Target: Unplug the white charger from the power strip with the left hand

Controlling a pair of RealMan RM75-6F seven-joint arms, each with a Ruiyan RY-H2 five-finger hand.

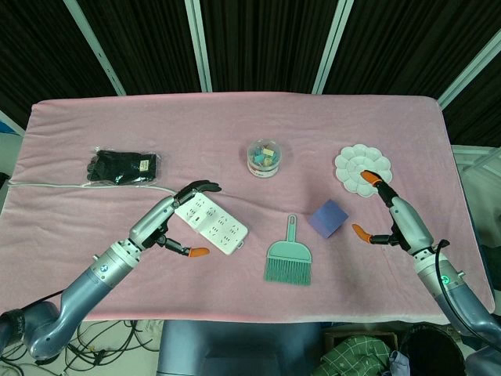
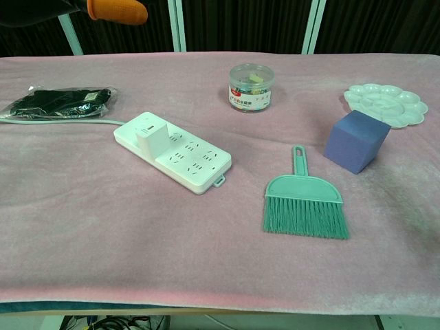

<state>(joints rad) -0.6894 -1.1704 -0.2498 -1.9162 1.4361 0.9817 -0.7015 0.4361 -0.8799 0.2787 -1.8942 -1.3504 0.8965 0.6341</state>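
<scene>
A white power strip [image 1: 215, 225] [image 2: 175, 152] lies slantwise on the pink table, left of centre. The white charger [image 2: 152, 140] stands plugged into its far-left end; in the head view it shows between my fingers and thumb. My left hand [image 1: 174, 217] hovers over that end with its fingers spread and its thumb by the strip's near edge. It holds nothing. The chest view shows the charger free of any finger, with only an orange fingertip [image 2: 117, 10] at the top edge. My right hand [image 1: 390, 215] hangs open at the right, beside a blue cube [image 1: 328, 218].
The strip's white cable [image 1: 78, 186] runs left past a black bundle [image 1: 122, 166]. A clear jar of clips [image 1: 264, 157] stands behind the strip. A green hand brush [image 1: 289, 262] lies right of the strip, and a white palette [image 1: 362, 169] sits at the far right.
</scene>
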